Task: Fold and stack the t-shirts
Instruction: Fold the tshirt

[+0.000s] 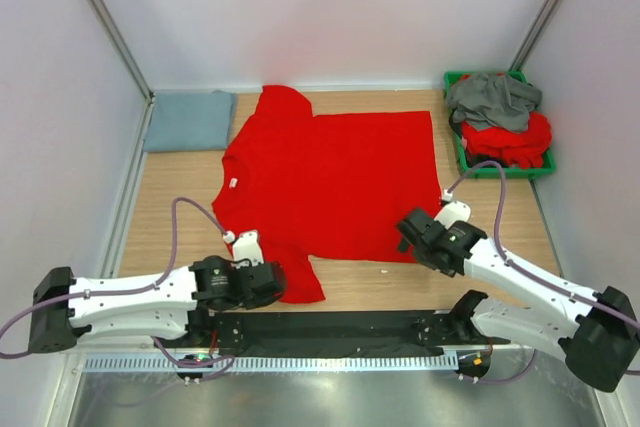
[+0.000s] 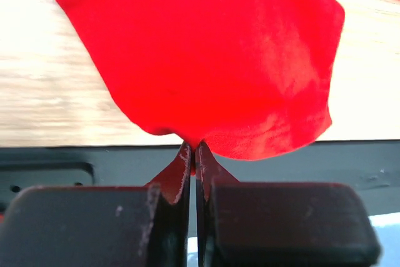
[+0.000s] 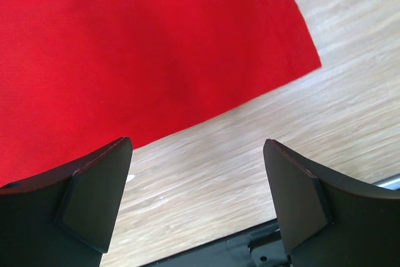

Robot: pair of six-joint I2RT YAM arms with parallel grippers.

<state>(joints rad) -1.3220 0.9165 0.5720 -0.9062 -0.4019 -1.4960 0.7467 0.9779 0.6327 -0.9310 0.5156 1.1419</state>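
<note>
A bright red t-shirt (image 1: 335,182) lies spread flat on the wooden table, neck to the left with a small white label (image 1: 233,184). My left gripper (image 1: 280,285) is shut on the edge of its near sleeve (image 2: 212,60), which bunches above the closed jaws. My right gripper (image 1: 408,237) is open and empty, just off the shirt's near right hem corner (image 3: 156,48), over bare wood. A folded dusty blue-grey t-shirt (image 1: 188,119) lies at the back left. A dark grey t-shirt (image 1: 493,99) and red t-shirts (image 1: 512,142) sit piled in the bin.
A green plastic bin (image 1: 500,171) stands at the back right. A black rail (image 1: 330,329) runs along the near table edge between the arm bases. White walls and metal posts enclose the table.
</note>
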